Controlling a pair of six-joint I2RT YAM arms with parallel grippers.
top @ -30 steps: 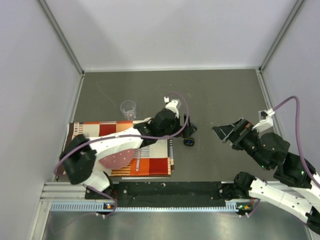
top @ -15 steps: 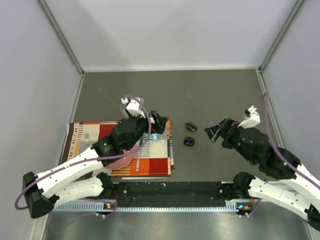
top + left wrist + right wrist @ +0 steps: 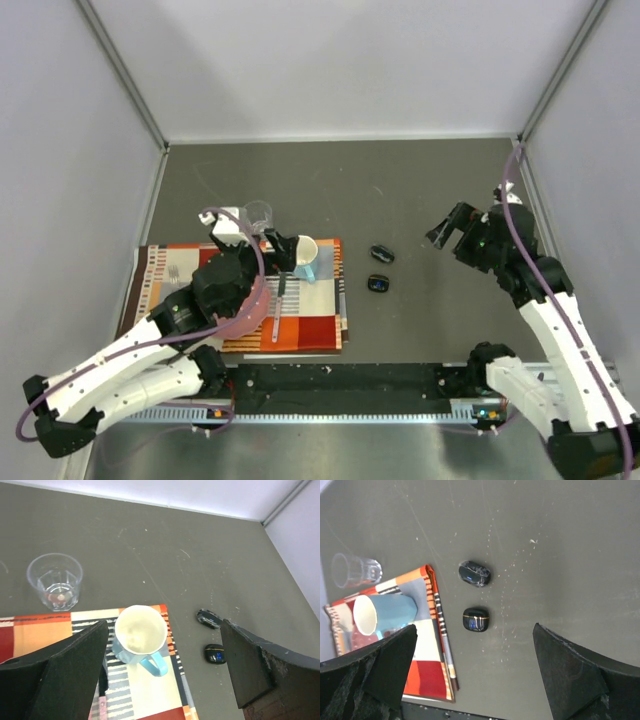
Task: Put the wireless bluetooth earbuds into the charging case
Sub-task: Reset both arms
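Two black oval charging cases lie shut on the grey table, one (image 3: 381, 254) farther and one with a small blue light (image 3: 377, 284) nearer. The left wrist view shows them at right (image 3: 209, 618) (image 3: 215, 653), and the right wrist view near its middle (image 3: 474, 573) (image 3: 475, 619). The earbuds are out of view. My left gripper (image 3: 283, 250) (image 3: 164, 645) is open and empty above a blue mug (image 3: 140, 632), left of the cases. My right gripper (image 3: 447, 228) (image 3: 475, 647) hangs open and empty, well above the table to the right of the cases.
A striped orange and red placemat (image 3: 310, 330) carries the blue mug (image 3: 305, 260), a pink plate (image 3: 240, 318) and a utensil (image 3: 276, 322). A clear glass (image 3: 257, 214) (image 3: 55, 581) stands just behind the mat. Grey walls enclose the table.
My left arm has drawn back left from the cases to above the mug, and its jaws have opened wider. My right arm has come down and turned its gripper.
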